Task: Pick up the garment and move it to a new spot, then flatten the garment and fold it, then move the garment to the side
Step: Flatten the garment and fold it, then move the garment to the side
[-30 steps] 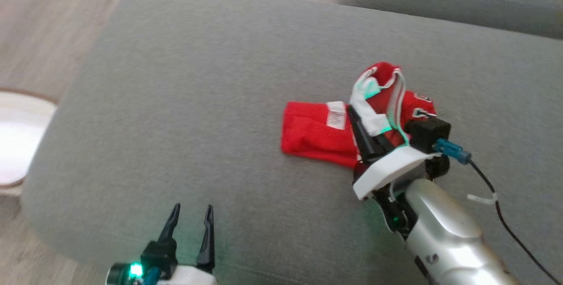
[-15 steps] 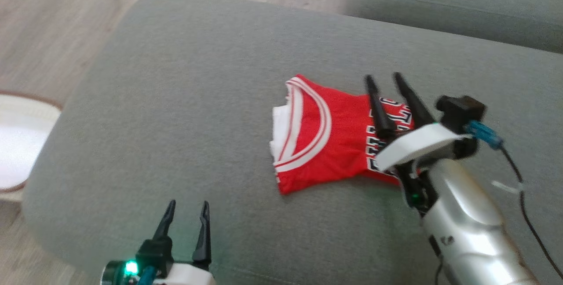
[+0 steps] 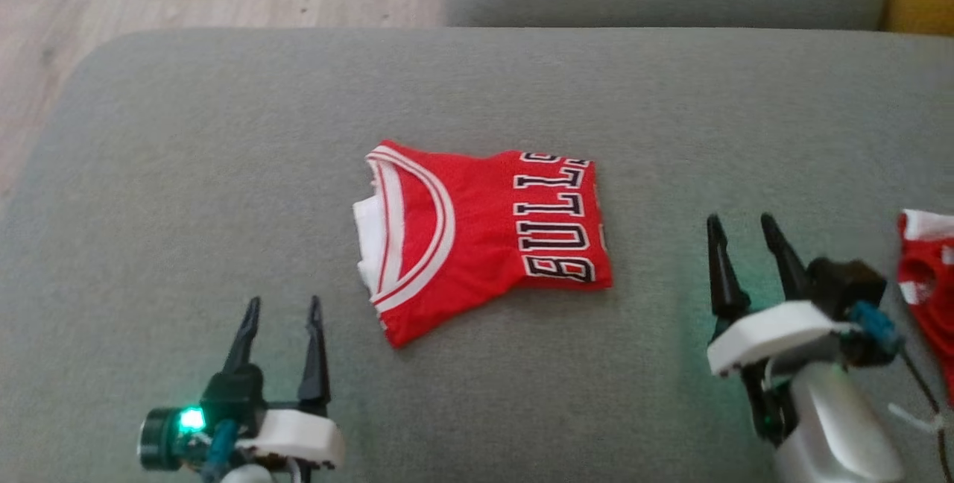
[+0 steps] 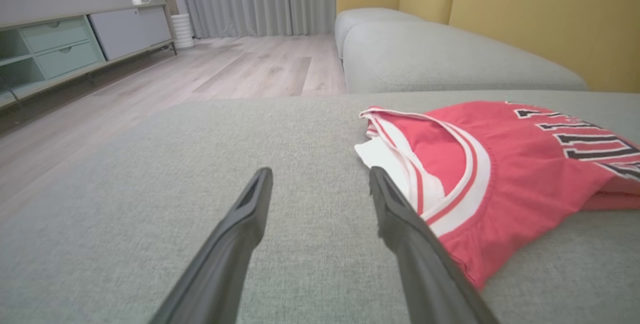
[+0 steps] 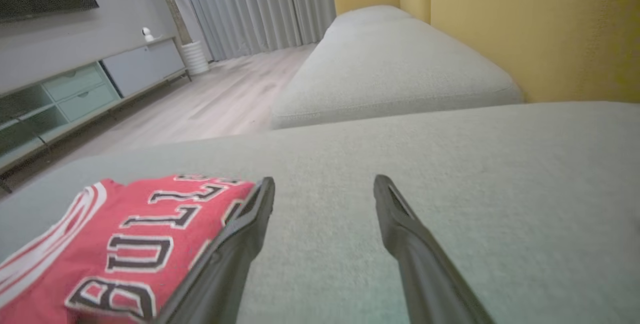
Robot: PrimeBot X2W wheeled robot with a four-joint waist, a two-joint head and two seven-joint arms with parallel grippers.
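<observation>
Position in the head view: the jersey lies folded on the grey sofa cushion, between my left pincer and my right pincer, apart from both. Both pincers are spread wide and hold nothing. A second red cloth lies at the right edge.

Left wrist view: my left pincer gapes empty above the cushion, with the jersey's collar end near it.

Right wrist view: my right pincer gapes empty, with the jersey's lettered end near it.
</observation>
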